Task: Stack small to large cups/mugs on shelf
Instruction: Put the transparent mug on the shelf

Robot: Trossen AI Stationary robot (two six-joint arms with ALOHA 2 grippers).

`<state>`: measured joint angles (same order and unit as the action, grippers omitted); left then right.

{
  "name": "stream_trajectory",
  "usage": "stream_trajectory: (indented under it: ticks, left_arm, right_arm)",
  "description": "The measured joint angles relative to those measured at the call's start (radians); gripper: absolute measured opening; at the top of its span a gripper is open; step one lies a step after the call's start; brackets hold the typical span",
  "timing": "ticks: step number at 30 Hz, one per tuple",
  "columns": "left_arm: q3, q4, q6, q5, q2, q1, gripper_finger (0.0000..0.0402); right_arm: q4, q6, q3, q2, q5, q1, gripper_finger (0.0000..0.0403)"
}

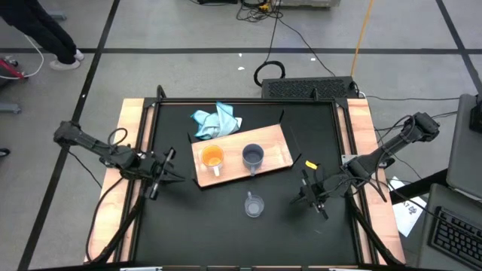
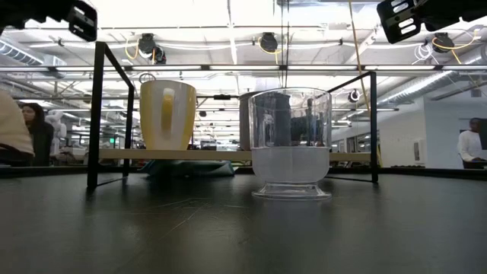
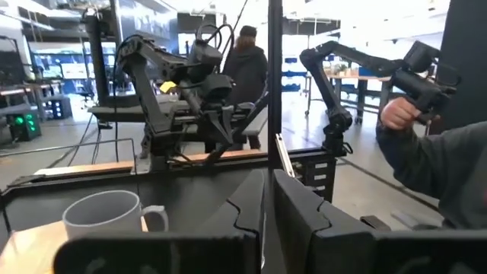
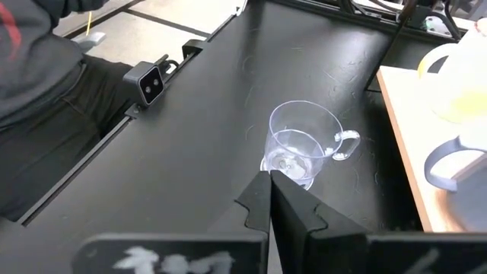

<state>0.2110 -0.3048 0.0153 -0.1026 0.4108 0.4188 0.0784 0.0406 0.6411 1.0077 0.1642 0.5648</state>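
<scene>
The right wrist view shows the glass cup [image 4: 303,151] just ahead of the right gripper [image 4: 270,186], whose jaws are pressed together, empty. The left gripper [image 1: 167,175] is nearly closed, holding nothing; the orange mug [image 1: 212,158] and grey mug [image 1: 253,156] stand beyond it on the shelf [image 1: 277,143].

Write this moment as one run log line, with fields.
orange mug: on shelf | grey-blue mug: on shelf | glass cup: on table, off shelf | left gripper: shut, empty | right gripper: shut, empty

grey tiled floor [image 1: 188,30], black cables [image 1: 290,34], ceiling strip lights [image 2: 228,47].
</scene>
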Motion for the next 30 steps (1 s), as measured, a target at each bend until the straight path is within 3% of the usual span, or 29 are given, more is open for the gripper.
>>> stream_trajectory:
  ticks: [17, 30]
  left_arm:
    - [0.397, 0.024, -0.046, -0.011, 0.594, 0.069, 0.0033]
    - [0.751, 0.226, -0.13, 0.024, 0.977, 0.068, 0.0033]
  right_arm:
    - [-0.001, 0.008, 0.0, 0.0, 0.0, 0.018, 0.0]
    - [-0.03, 0.016, 0.0, 0.0, 0.048, 0.115, 0.0]
